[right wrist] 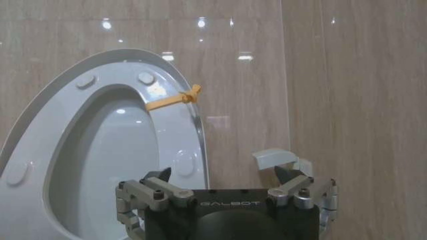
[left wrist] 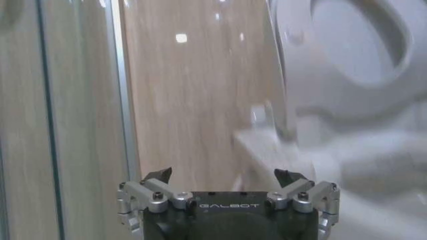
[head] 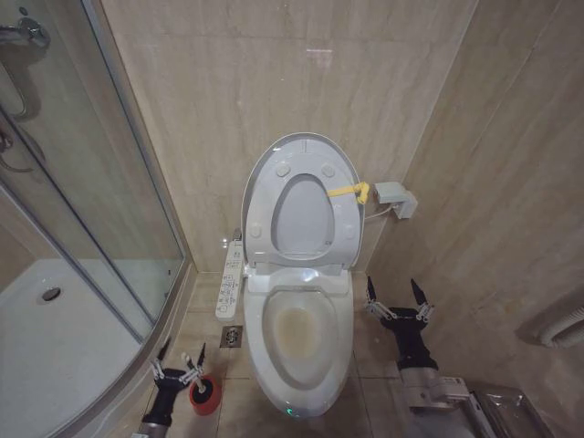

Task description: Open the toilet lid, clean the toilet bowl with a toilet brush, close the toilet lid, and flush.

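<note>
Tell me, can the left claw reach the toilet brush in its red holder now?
Probably yes. The left claw is open and hovers just beside the toilet brush in its red holder on the floor, left of the toilet bowl; nothing stands between them.

Beige stone-look wall tiles (head: pixel 228 82) line the far wall and the right wall, which meet in a corner behind a small white box (head: pixel 395 198) fixed to the wall, and ceiling lights glint off the glossy tile. On the left a curved glass shower screen (head: pixel 82 182) in a metal frame encloses a white shower tray (head: pixel 55 347) with a round drain (head: pixel 51 294), and chrome fittings show at the far left. The floor tiles (head: pixel 374 347) are beige too, with a small square floor drain (head: pixel 232 336) set in them near the shower's edge
</note>
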